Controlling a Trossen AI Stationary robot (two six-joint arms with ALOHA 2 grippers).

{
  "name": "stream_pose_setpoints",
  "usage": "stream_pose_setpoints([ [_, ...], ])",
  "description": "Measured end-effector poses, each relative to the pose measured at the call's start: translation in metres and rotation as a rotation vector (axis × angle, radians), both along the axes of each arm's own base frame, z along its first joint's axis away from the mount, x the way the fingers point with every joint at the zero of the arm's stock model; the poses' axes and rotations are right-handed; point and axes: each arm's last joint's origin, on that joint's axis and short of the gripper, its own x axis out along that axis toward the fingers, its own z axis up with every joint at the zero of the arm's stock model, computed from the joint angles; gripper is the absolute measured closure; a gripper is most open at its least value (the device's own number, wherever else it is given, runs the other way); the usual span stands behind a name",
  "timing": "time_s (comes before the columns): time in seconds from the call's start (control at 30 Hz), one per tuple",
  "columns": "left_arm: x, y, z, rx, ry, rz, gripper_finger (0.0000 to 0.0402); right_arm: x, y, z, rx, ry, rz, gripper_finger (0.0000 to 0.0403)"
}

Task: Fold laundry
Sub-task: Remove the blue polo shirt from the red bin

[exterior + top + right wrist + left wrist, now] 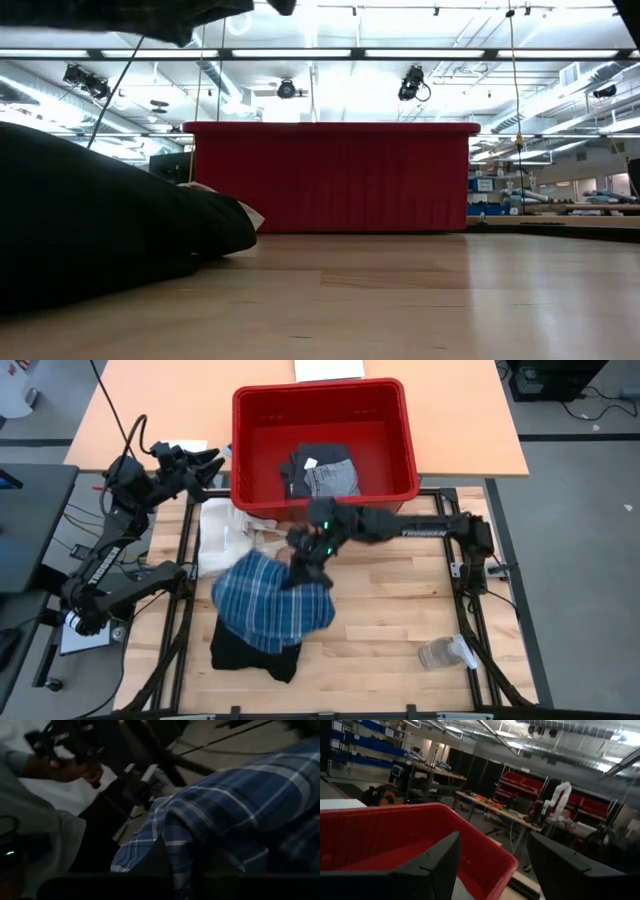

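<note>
Near the bench's front-left part, the plaid shirt (272, 600) hung bunched from the right gripper (305, 572), clenched on its cloth, draping over the black garment (250, 650) beneath. The left gripper (212, 463) waited released beside the red bin (320, 405). Spreading the shirt flat would likely need lifting it clear first.

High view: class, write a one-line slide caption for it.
Right gripper lifts the plaid shirt over the black garment; left gripper waits open beside the red bin.
</note>
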Motion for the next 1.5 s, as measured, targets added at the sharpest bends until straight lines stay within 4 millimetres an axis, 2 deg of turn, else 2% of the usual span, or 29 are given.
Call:
stream_pose_setpoints([
  [0.27, -0.003, -0.006, -0.003, -0.089, -0.020, -0.014, 0.0169, 0.006, 0.051, -0.038, 0.032, -0.098, -0.009, 0.0376],
  [0.47, -0.003, -0.005, -0.005, -0.124, -0.014, -0.015, 0.0169, 0.010, 0.070, -0.056, 0.031, -0.165, -0.149, 0.0376],
  [0.63, -0.003, -0.005, -0.005, -0.123, -0.014, -0.015, 0.0169, 0.040, 0.074, -0.086, 0.141, -0.155, -0.143, 0.0376],
  [0.73, -0.003, -0.005, -0.005, -0.123, -0.014, -0.015, 0.0169, 0.058, 0.075, -0.090, 0.165, -0.172, -0.113, 0.0376],
  [0.87, -0.003, -0.005, -0.005, -0.123, -0.013, -0.015, 0.0169, 0.072, 0.070, -0.091, 0.167, -0.195, -0.084, 0.0376],
  [0.97, -0.003, -0.005, -0.005, -0.121, -0.010, -0.027, 0.0169, 0.078, 0.064, -0.105, 0.162, -0.172, -0.080, 0.0376],
  [1.03, -0.003, -0.006, -0.005, -0.123, -0.007, -0.037, 0.0169, 0.077, 0.060, -0.117, 0.158, -0.103, -0.081, 0.0376],
  [1.17, -0.002, -0.006, -0.006, -0.123, -0.001, -0.058, 0.0169, 0.071, 0.055, -0.161, 0.125, 0.170, -0.141, 0.0373],
  [1.23, -0.002, -0.007, -0.006, -0.122, 0.001, -0.070, 0.0169, 0.066, 0.052, -0.184, 0.114, 0.320, -0.163, 0.0347],
  [1.3, -0.002, -0.007, -0.006, -0.122, 0.003, -0.078, 0.0169, 0.059, 0.050, -0.196, 0.115, 0.438, -0.133, 0.0302],
  [1.5, -0.002, -0.007, -0.006, -0.116, 0.007, -0.080, 0.0169, 0.049, 0.042, -0.205, 0.092, 0.598, -0.126, 0.0158],
])
